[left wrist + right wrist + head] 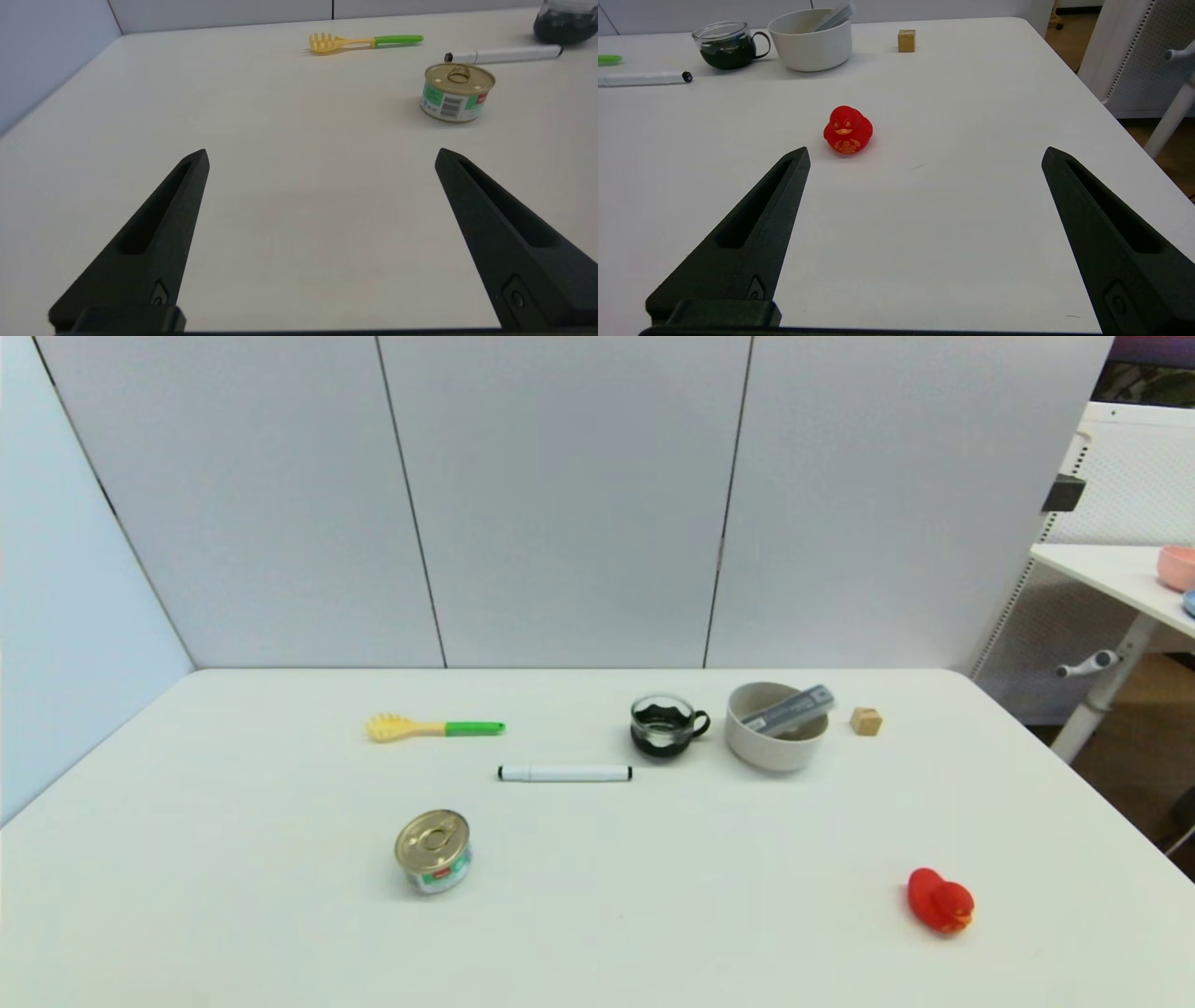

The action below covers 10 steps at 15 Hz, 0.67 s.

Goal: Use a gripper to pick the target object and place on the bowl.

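Observation:
The slim dark grey case (790, 709) with a white label lies tilted in the off-white bowl (775, 745) at the back right of the table, one end resting over the rim. The bowl (810, 44) and the case's end (836, 14) also show in the right wrist view. Neither arm shows in the head view. My left gripper (321, 156) is open and empty over bare table near the front left. My right gripper (924, 154) is open and empty near the front right, short of the red duck.
A glass cup with black handle (665, 724) stands left of the bowl, a small wooden cube (865, 721) right of it. A white marker (564, 773), a yellow-green pasta fork (434, 728), a tin can (433, 851) and a red duck (940, 900) lie around. A side table (1111, 574) stands at the right.

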Each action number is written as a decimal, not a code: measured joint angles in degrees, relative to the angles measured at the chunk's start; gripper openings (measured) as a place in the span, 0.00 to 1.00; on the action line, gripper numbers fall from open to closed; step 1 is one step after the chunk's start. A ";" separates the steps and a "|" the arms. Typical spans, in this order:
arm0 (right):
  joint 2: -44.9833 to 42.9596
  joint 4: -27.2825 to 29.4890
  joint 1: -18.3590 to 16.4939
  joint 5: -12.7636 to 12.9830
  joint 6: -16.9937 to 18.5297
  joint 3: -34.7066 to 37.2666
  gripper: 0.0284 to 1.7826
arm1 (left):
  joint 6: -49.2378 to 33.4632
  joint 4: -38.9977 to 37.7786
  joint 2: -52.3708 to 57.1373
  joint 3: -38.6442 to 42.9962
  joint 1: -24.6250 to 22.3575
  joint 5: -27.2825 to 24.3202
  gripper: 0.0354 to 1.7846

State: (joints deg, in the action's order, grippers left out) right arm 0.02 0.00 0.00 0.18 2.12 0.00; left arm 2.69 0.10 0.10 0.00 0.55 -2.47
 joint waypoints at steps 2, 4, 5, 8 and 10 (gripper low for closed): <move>0.00 0.00 0.00 0.00 0.07 0.00 0.96 | -3.73 -0.12 0.00 0.00 -0.02 2.36 0.96; 0.00 0.00 0.00 0.00 0.05 0.00 0.96 | -4.18 -0.15 0.00 0.00 -0.02 2.52 0.96; 0.00 0.02 0.00 -0.02 0.05 0.00 0.96 | -4.18 -0.17 0.00 0.00 0.00 2.52 0.96; 0.00 -0.13 -0.02 -0.13 -0.65 0.00 0.96 | -4.18 -0.17 0.00 0.00 0.00 2.55 0.96; 0.00 -0.10 0.00 0.02 -0.78 0.00 0.96 | -4.18 -0.17 0.00 0.00 0.02 2.52 0.96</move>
State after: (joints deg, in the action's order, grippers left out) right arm 0.02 -0.10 0.00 0.21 1.34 0.00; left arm -1.49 -0.07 0.10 0.00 0.57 0.05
